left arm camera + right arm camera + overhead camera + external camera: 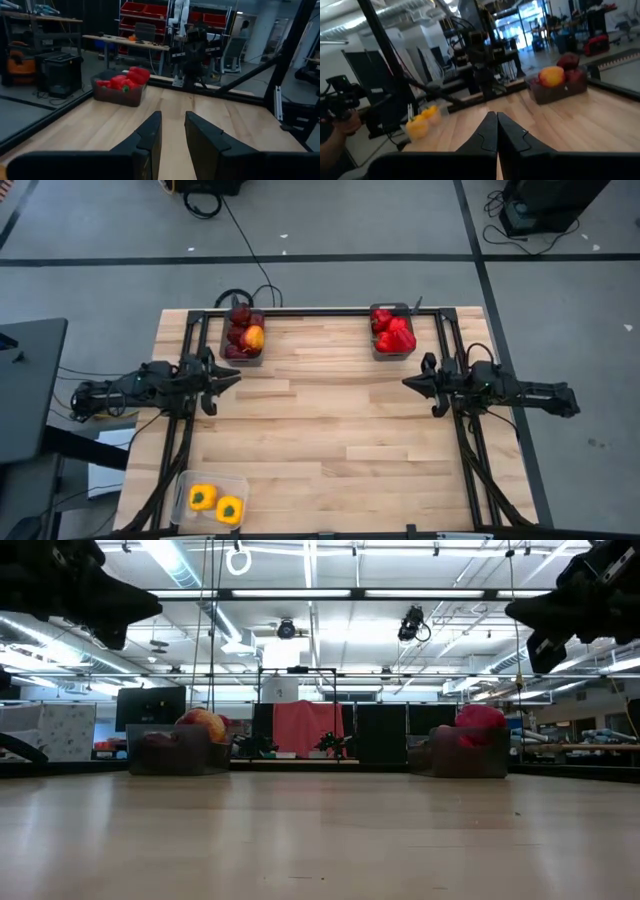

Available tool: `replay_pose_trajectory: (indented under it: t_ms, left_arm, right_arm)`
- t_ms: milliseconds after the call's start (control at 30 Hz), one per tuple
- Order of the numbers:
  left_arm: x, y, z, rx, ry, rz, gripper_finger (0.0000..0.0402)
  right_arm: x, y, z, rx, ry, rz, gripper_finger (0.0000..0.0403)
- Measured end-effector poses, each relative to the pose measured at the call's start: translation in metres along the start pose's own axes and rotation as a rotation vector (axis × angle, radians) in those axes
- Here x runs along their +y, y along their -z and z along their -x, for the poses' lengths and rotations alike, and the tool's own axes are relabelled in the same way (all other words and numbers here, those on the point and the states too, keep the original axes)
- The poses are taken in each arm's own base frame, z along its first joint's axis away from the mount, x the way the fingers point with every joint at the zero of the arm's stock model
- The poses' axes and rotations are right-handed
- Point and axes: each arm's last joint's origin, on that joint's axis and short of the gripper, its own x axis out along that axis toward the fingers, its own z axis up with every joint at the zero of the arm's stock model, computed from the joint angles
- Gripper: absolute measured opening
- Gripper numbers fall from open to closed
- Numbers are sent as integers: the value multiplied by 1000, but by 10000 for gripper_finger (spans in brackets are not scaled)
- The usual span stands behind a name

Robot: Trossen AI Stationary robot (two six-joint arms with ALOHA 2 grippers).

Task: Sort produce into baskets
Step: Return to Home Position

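A dark grey bin (243, 335) at the far left holds maroon apples and one orange-red apple (254, 337). A dark grey bin (392, 332) at the far right holds red peppers (122, 80). A clear bin (211, 501) at the near left holds two yellow peppers (203, 497). My left gripper (236, 380) hovers at the table's left side, its fingers slightly apart and empty. My right gripper (407, 383) hovers at the table's right side, shut and empty.
A black frame (330, 312) runs along the table's far edge and down both sides. The bare wooden middle of the table (330, 420) lies between the two grippers. A person's hand holding a device (340, 117) shows beyond the table in the right wrist view.
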Motion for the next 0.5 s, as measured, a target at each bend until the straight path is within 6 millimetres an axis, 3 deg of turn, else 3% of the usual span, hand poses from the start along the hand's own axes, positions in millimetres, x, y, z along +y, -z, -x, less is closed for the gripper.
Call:
replay_pose_trajectory:
  t_ms: [500]
  left_arm:
    - [1,28,-11,-5,30,15,90]
  right_arm:
    - [-1,6,0,63,-25,-5,10]
